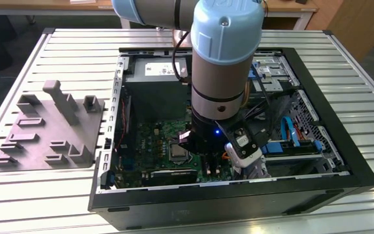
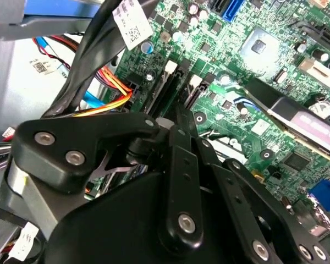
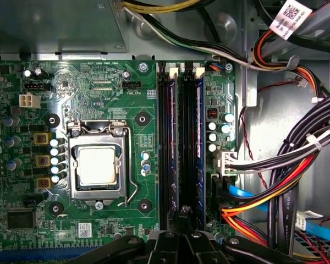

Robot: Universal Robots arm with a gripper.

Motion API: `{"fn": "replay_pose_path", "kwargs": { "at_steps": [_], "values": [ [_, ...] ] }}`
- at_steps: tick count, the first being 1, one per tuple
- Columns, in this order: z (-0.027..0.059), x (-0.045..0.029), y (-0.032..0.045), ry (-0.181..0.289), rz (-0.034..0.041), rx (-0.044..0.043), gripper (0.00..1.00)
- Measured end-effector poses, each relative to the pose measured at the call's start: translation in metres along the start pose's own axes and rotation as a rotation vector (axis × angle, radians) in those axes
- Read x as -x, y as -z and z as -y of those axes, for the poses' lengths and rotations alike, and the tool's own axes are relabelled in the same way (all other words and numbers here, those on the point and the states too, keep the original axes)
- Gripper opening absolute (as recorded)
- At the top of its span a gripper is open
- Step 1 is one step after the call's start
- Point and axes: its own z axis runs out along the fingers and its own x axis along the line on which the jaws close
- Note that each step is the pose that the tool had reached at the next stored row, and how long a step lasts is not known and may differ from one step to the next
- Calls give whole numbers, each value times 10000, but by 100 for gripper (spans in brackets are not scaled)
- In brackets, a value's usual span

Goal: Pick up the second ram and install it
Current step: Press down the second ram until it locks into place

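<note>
Two thin blue-green sticks, including the second ram (image 3: 200, 148), sit edge-on in black slots; claw (image 3: 182, 212) shut, empty.

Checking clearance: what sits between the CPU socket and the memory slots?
In the first wrist view: green board, the socket's lever, two mounting holes and small capacitors.

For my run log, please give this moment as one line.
arm: lowered inside open black computer case | pincer: above long black slot rails on green motherboard | grey plastic block with posts: outside case
</note>
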Motion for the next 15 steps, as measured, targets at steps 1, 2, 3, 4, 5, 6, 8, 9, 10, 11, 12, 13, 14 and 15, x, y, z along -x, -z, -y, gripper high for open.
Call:
{"fn": "replay_pose_path", "kwargs": {
  "at_steps": [1,2,3,4,5,6,8,9,10,11,12,13,14,15],
  "values": [
    [0,0,1,-1,0,1,10],
    [0,1,9,-1,2,8,10],
    [-2,2,21,-2,5,23,10],
    [-3,3,37,-2,9,34,10],
    [0,4,68,-1,4,17,10],
    [3,5,100,0,1,3,10],
    [4,8,154,-1,1,1,10],
    [6,10,186,0,1,-3,10],
    [7,12,221,0,0,-6,10],
    [8,14,256,0,1,-8,10],
    [9,16,290,0,1,-11,10],
    [10,18,322,1,1,-15,10],
    [11,19,349,1,1,-17,10],
    [11,20,364,1,1,-20,10]
  ]
}}
